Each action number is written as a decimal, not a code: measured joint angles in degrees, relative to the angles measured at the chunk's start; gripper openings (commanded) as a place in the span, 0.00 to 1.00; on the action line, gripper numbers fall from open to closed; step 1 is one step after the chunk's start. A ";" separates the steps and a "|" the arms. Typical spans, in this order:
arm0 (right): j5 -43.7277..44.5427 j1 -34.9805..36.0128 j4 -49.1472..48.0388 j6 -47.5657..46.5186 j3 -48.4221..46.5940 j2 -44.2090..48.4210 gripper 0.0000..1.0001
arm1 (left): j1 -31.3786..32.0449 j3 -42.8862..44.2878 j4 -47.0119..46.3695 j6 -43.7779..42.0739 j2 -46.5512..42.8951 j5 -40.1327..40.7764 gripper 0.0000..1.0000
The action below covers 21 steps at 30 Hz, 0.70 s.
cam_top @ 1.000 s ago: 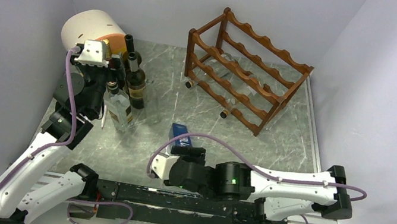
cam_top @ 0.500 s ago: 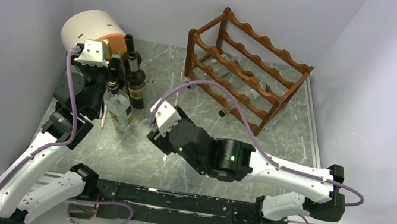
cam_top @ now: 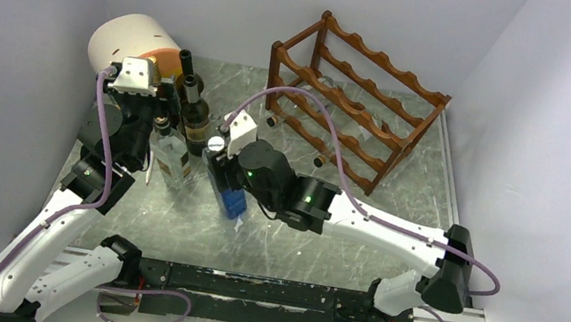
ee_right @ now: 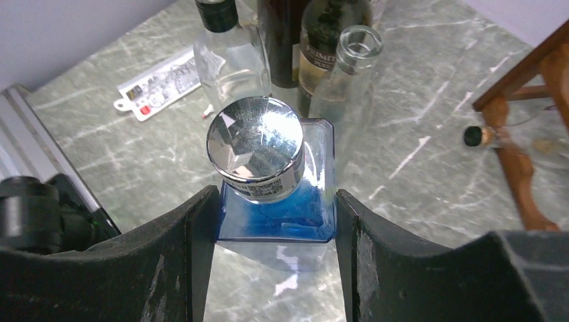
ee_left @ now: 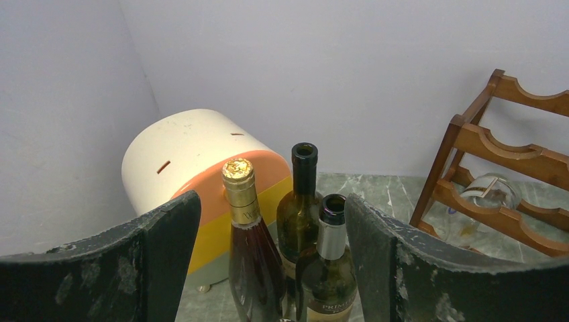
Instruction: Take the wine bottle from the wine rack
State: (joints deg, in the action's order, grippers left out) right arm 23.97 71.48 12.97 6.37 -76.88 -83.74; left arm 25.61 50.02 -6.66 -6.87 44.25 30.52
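The wine rack (cam_top: 362, 95) is reddish-brown wood with wavy rails and stands at the back right. It also shows in the left wrist view (ee_left: 500, 154) and the right wrist view (ee_right: 516, 161). The wine bottle (cam_top: 232, 202) is blue square glass with a silver cap. It is held upright above table centre, off the rack, and my right gripper (cam_top: 225, 184) is shut on its shoulders (ee_right: 282, 201). My left gripper (cam_top: 162, 111) is open beside a group of standing bottles (ee_left: 302, 201), and nothing touches its fingers.
A cream and orange drum (cam_top: 132, 42) lies at the back left behind the standing bottles (cam_top: 195, 116). A clear square bottle (ee_right: 231, 54) and a clear open one (ee_right: 352, 74) stand just beyond the blue one. Clear bottles lie in the rack, two corked ends (cam_top: 322, 164) poking out. A paper tag (ee_right: 158, 84) lies flat.
My right arm swung up and left to the standing bottles, carrying the blue bottle, which is now held upright. The left arm stayed still.
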 measured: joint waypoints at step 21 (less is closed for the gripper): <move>-2.36 -2.64 -24.96 2.12 1.57 -11.69 0.00 | 0.00 0.00 -0.09 -0.39 -0.04 0.50 0.83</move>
State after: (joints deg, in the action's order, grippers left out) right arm 21.61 68.84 -11.99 8.49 -75.31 -95.44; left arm 25.61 50.02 -6.74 -7.27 44.21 31.03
